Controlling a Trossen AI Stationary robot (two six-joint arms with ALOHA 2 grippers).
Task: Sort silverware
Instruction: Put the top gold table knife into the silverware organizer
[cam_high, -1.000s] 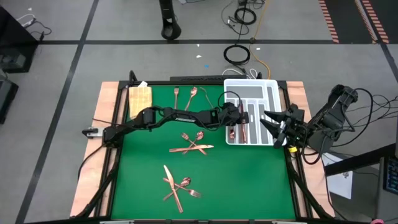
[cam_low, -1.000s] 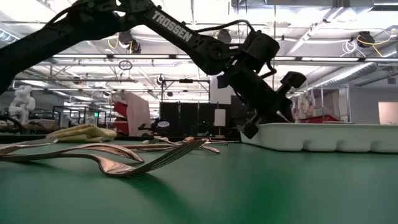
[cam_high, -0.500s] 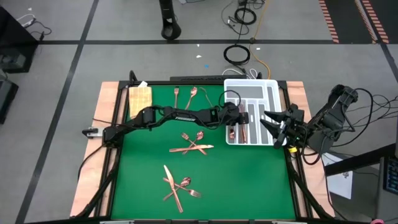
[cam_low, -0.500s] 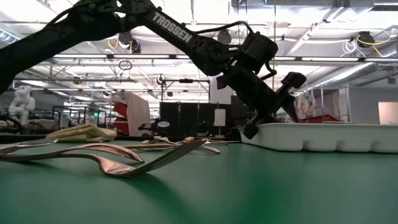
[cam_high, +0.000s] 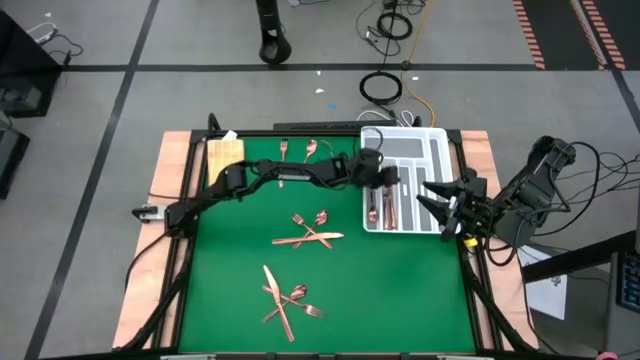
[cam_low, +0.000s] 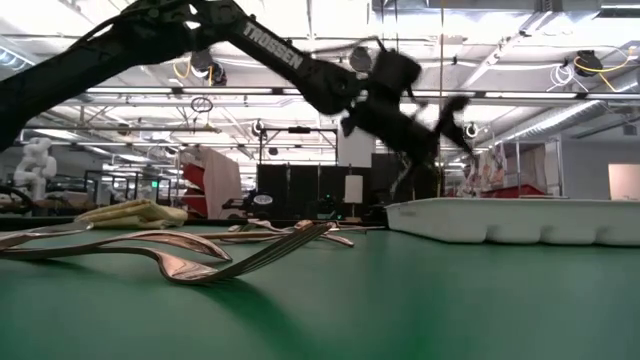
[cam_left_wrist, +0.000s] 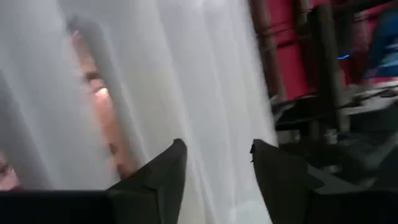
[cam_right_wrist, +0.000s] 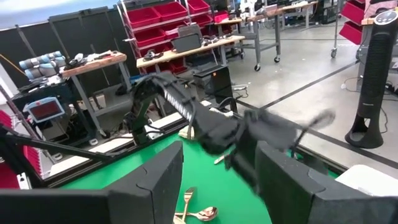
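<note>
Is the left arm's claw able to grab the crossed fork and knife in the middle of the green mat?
Probably yes. The left claw is open and empty over the white tray, and nothing covers the crossed pair.

Two dark robot arms work at a table. The left arm reaches in from the table's left edge, its elbow bent near the far left corner, and stretches across toward the far right part of the table. Its left gripper (cam_high: 383, 175) hangs above the surface there, raised well clear of it in the low view (cam_low: 440, 110), with its two dark fingers (cam_left_wrist: 163, 176) spread apart and nothing between them. The right arm waits folded at the table's right edge. Its right gripper (cam_high: 428, 195) points inward toward the left arm, fingers (cam_right_wrist: 158, 177) also standing apart and empty.
</note>
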